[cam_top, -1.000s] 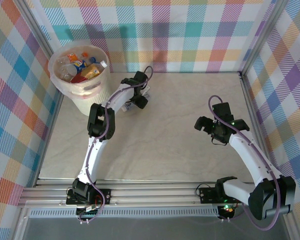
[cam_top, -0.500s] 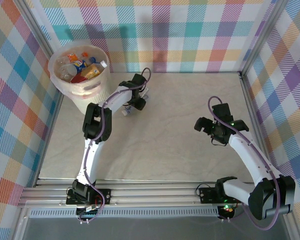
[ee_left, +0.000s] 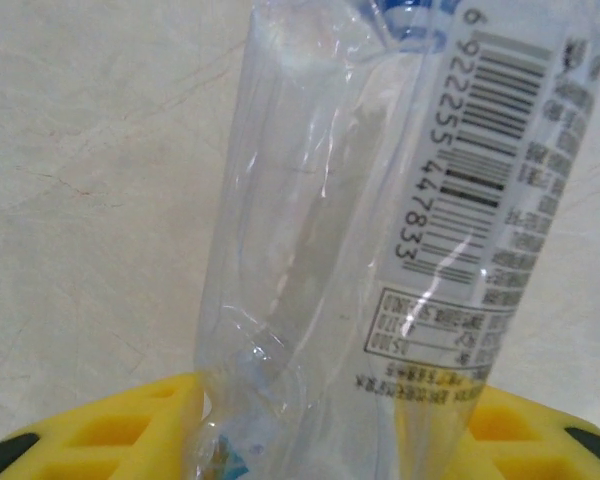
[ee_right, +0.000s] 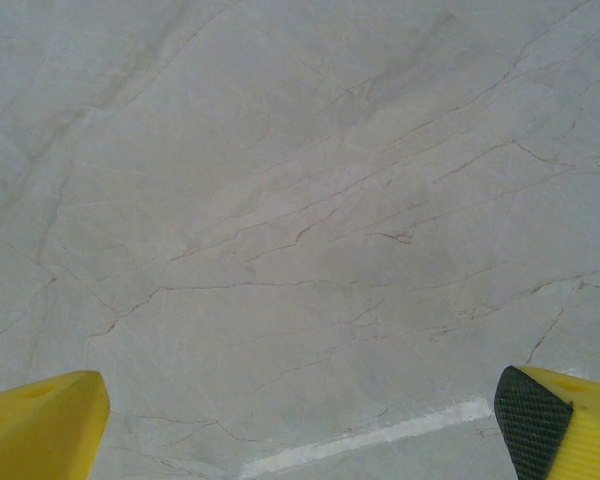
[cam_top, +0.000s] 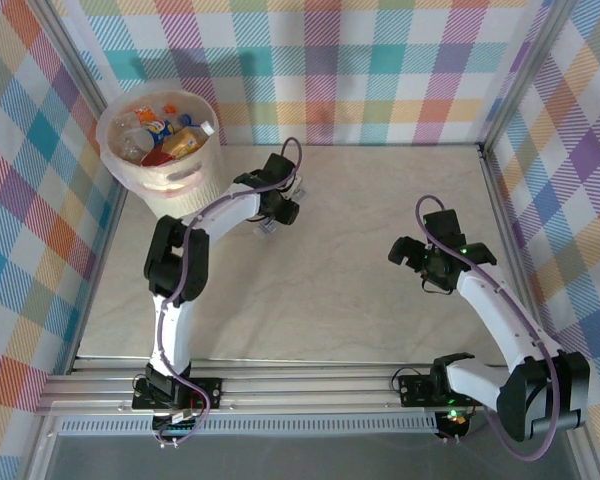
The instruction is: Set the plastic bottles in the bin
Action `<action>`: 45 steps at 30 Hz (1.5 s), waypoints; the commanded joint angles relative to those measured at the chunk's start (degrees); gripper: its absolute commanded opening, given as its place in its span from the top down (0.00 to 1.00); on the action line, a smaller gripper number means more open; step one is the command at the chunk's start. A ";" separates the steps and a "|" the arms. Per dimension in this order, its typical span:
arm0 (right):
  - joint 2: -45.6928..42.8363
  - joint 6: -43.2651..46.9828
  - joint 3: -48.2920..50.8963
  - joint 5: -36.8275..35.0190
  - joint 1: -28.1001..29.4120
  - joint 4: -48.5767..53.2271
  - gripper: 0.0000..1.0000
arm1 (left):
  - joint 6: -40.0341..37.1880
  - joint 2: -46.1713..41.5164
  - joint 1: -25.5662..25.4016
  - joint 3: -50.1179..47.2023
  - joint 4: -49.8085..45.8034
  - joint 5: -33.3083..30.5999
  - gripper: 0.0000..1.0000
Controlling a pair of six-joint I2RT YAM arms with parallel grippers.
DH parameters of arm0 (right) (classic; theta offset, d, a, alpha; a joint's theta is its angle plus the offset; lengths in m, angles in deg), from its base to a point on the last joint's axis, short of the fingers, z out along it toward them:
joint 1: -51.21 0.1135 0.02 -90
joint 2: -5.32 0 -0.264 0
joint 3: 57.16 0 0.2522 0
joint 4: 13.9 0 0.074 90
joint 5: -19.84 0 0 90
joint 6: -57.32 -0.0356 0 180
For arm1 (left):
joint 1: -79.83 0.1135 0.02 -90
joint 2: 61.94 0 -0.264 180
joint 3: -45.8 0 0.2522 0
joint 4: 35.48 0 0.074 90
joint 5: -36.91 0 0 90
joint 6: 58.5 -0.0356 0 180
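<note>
A clear crushed plastic bottle (ee_left: pixel 380 200) with a white barcode label stands between my left gripper's yellow fingers (ee_left: pixel 110 435), which press on both of its sides. In the top view my left gripper (cam_top: pixel 278 207) is low over the table just right of the bin (cam_top: pixel 175 195), with a bit of that bottle (cam_top: pixel 267 227) showing below it. The bin is a large whitish bucket holding several bottles (cam_top: pixel 160 132) with orange, red and blue labels. My right gripper (cam_top: pixel 412 252) hovers open over bare table at the right, its fingers (ee_right: pixel 40 425) wide apart.
Checked walls close in the marble-patterned table (cam_top: pixel 350 290) on three sides, and metal rails run along the near edge. A white stripe (ee_right: pixel 370 440) crosses the table surface under my right gripper.
My left gripper's fingers have closed in on the clear bottle, and the left arm's elbow has swung to the left. The right arm has not moved.
</note>
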 commanded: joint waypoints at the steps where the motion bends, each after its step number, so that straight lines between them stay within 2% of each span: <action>1: -1.50 -0.91 1.07 -0.08 0.14 -1.17 0.00 | 5.30 -6.74 -1.36 -4.67 5.75 0.61 0.62; 13: -2.33 -1.84 2.74 -0.20 0.10 -2.74 0.00 | 9.73 -23.68 -5.88 -15.47 11.55 2.70 0.64; 24: -2.25 -2.22 3.22 0.23 0.14 -4.21 0.00 | 11.40 -37.04 -6.25 -18.57 12.55 6.78 0.66; 28: -2.21 -2.35 3.55 0.38 0.19 -4.93 0.00 | 10.55 -40.46 -6.16 -16.98 9.63 4.48 0.66; 32: -2.63 -2.53 4.39 0.51 0.18 -5.76 0.00 | 7.06 -42.25 -5.71 -11.71 3.02 -2.54 0.66; 39: -1.93 -1.88 4.52 0.94 0.14 -6.58 0.00 | -1.42 -40.51 0.37 2.70 -6.22 -9.23 0.67; 41: -1.89 -1.54 4.43 0.90 0.19 -6.32 0.00 | -4.49 -38.67 4.44 7.83 -8.31 -10.24 0.67; 45: -1.98 -1.42 4.36 0.72 0.11 -6.05 0.00 | -11.23 -33.16 13.58 18.08 -10.82 -7.31 0.68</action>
